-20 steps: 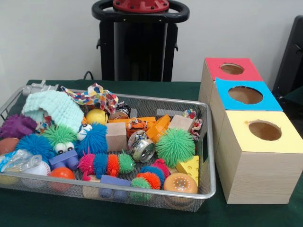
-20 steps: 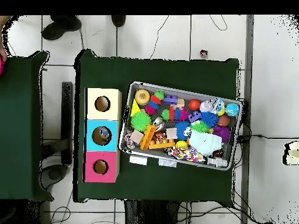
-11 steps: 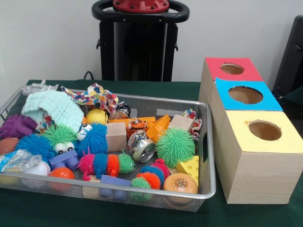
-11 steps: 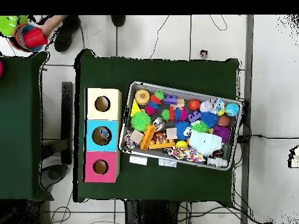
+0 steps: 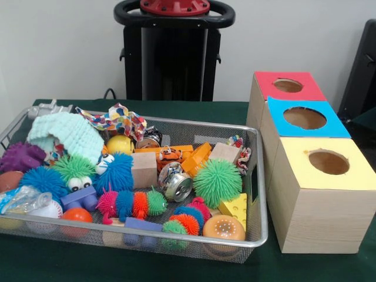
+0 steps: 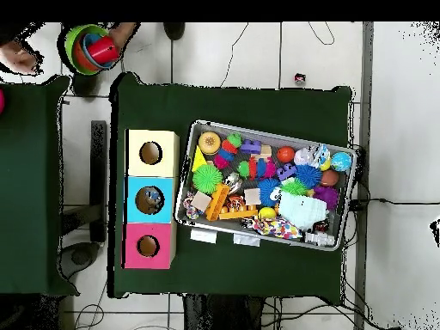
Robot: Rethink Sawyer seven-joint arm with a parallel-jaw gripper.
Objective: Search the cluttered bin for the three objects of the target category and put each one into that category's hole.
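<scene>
Overhead view: bin (image 6: 339,199) beside boxes (image 6: 151,198) (gripper unseen).

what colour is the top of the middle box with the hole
Blue; the middle box sits between red and yellow tops, clearest in the front view.

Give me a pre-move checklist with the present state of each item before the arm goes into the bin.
1. Gripper in sight: not ok, neither view shows it.
2. Mesh bin flat on the table: ok.
3. Red hole, blue hole and yellow hole unblocked on top: ok.
4. Toys reachable from above: ok, the green spiky ball lies on top.
5. Target category known: cannot tell.
6. Table edge free of people: not ok, a person holding stacked cups is at the overhead view's top left.
</scene>
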